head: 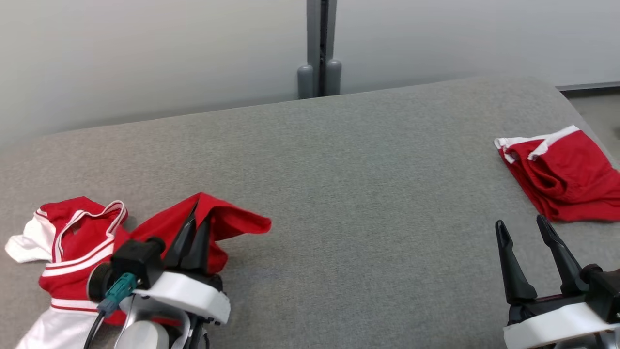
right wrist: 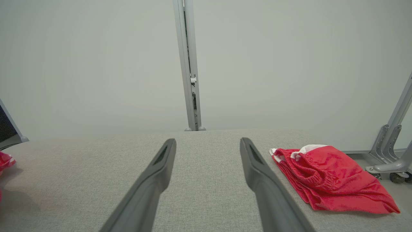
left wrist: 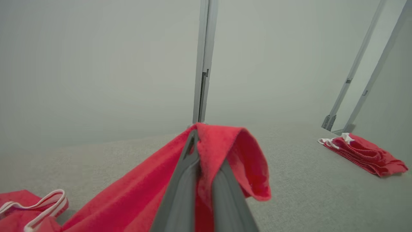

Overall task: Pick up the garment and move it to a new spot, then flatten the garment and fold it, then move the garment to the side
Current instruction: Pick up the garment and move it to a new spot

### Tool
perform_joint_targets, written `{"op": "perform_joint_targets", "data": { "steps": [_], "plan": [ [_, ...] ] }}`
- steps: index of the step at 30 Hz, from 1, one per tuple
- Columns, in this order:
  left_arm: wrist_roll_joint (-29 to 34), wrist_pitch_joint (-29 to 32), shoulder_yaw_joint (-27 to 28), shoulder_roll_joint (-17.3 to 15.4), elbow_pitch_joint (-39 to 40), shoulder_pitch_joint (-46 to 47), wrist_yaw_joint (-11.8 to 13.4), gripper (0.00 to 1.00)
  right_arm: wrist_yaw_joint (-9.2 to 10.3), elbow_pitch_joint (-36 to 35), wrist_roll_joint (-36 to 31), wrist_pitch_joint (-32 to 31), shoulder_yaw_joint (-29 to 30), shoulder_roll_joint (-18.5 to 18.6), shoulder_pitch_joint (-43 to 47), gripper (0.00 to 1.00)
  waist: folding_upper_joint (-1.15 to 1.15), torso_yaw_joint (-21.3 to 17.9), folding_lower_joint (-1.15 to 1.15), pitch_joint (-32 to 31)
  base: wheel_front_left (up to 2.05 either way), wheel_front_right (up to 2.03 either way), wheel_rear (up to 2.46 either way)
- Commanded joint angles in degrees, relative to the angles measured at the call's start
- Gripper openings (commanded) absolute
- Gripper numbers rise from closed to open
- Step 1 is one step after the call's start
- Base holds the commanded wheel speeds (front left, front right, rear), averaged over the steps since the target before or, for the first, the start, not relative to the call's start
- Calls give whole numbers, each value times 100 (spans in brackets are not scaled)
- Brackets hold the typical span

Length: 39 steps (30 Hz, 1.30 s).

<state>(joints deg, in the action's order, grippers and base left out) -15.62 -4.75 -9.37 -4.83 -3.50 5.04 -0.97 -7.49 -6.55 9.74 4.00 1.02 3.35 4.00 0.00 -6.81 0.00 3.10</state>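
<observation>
Bare test lab: grey padded table (head: 339, 169), plain partition panels (head: 145, 58), castered feet (right wrist: 386, 168).

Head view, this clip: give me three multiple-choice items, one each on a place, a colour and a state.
1. Where does the folded red garment lie on the grey surface?
A. near its right end
B. in its middle
C. at its left end
2. Besides red, what colour shows on the held garment in the left gripper?
A. blue
B. white
C. yellow
3. How is the right gripper?
A. shut on cloth
B. shut, empty
C. open, empty
Key: 1 A, it sits by the right edge, apart from both grippers; 2 B, white bands and sleeves show; 3 C, its fingers stand apart over bare surface.
</observation>
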Motion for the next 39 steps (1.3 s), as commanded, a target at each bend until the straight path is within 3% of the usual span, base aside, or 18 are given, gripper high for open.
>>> {"op": "perform_joint_targets", "data": {
  "steps": [1,14,26,27,28,33,39],
  "plan": [
    [39,2,-61,9,-34,153,-60,0,-2,-4,42,30,7,4,-66,100,0,-217,0,103,0,0,0],
    [13,80,-1349,165,-1078,2037,-447,0,-2,341,339,390,-172,-27,-531,100,0,-1267,0,960,0,0,0],
    [-750,430,-2343,176,-2419,2924,-247,2,-2,820,580,745,-336,-32,-878,100,0,-1654,0,1491,0,0,0],
    [-772,417,-2388,175,-2566,2968,-224,40,-2,861,593,777,-343,-32,-902,100,0,-1658,0,1500,0,0,0],
    [-828,403,-2435,172,-2680,3008,-216,100,-2,890,597,789,-345,-32,-925,100,0,-1657,0,1505,0,0,0],
    [-1043,30,-2663,176,-2974,3107,-225,100,-2,1041,534,850,-316,-32,-976,100,0,-1560,0,1407,0,0,0],
    [-1274,-740,-2504,174,-2879,2860,93,100,-2,1102,407,839,-228,-31,-977,100,0,-1262,0,1152,0,0,0]
  ]
}}
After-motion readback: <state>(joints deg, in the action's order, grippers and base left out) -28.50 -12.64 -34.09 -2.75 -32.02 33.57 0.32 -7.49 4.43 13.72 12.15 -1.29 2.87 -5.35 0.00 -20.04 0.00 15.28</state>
